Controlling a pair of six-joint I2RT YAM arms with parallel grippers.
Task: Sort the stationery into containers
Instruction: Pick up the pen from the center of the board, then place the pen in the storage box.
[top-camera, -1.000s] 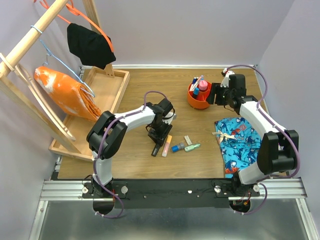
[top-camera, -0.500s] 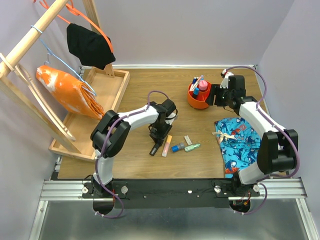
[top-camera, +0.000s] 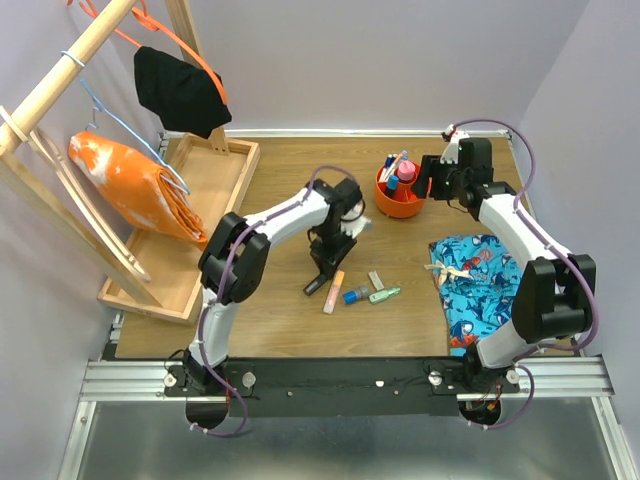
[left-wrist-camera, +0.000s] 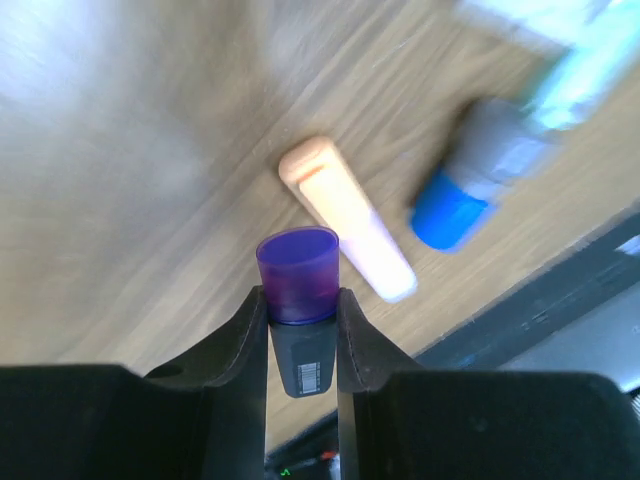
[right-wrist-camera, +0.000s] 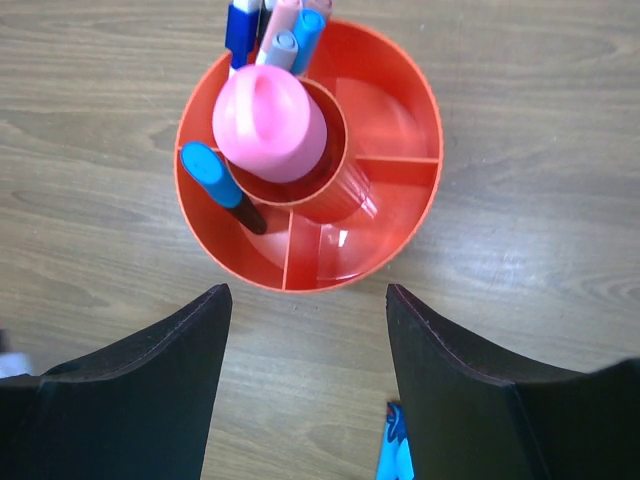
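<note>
My left gripper (top-camera: 326, 264) is shut on a black marker with a purple cap (top-camera: 317, 283); in the left wrist view the marker (left-wrist-camera: 298, 275) sits between the fingers (left-wrist-camera: 243, 340), held above the table. Below it lie a peach-pink marker (left-wrist-camera: 345, 230) and a blue marker (left-wrist-camera: 455, 205). These also show in the top view, the pink marker (top-camera: 333, 290) and the blue marker (top-camera: 354, 295), with a green marker (top-camera: 385, 294) and a small eraser (top-camera: 376, 279). The orange-red pot (top-camera: 398, 200) holds several pens. My right gripper (top-camera: 431, 186) is open and empty beside it. In the right wrist view the gripper (right-wrist-camera: 308, 380) is just short of the pot (right-wrist-camera: 420, 110).
A blue patterned cloth (top-camera: 478, 285) lies at the right front. A light-wood tray (top-camera: 215, 190) lies at the left. A wooden rack with an orange garment (top-camera: 125, 185) and a black cloth (top-camera: 180, 90) leans over it.
My left gripper has moved away from me and to the right, carrying the purple-capped marker up off the table. My right gripper has shifted slightly toward the back.
</note>
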